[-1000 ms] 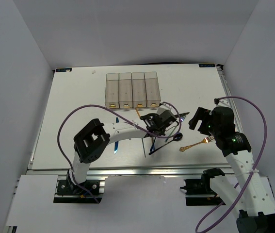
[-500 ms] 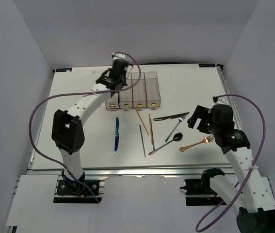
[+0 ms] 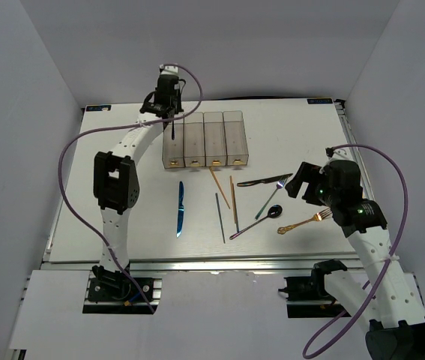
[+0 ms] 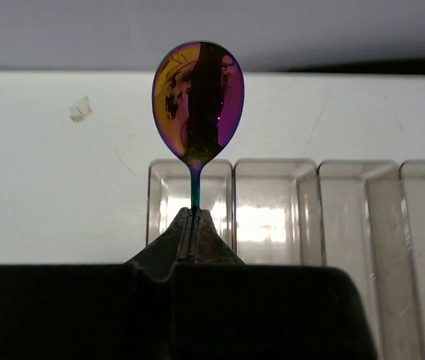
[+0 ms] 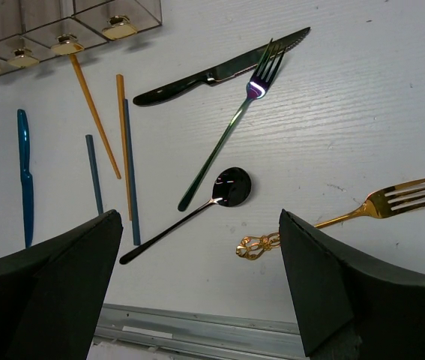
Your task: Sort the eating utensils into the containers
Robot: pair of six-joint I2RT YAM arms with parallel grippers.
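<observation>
My left gripper [image 3: 169, 105] is shut on the handle of an iridescent purple-gold spoon [image 4: 198, 101] and holds it over the far end of the leftmost bin of the four joined clear containers [image 3: 205, 139]. The bins also show in the left wrist view [image 4: 272, 217]. My right gripper [image 3: 306, 185] is open and empty above the loose cutlery. Below it lie a black knife [image 5: 212, 75], an iridescent fork [image 5: 234, 124], a dark spoon [image 5: 231, 186], a gold fork [image 5: 392, 202], gold chopsticks [image 5: 92, 112], blue-grey chopsticks [image 5: 92, 180] and a blue knife [image 5: 23, 172].
The table's metal front rail [image 5: 197, 326] runs just below my right gripper. The white back wall stands close behind the bins. The blue knife [image 3: 180, 208] lies apart, left of the other cutlery.
My left arm has swung from the cutlery in the middle of the table to the back, carrying the iridescent spoon over the leftmost bin. The right arm has barely moved.
</observation>
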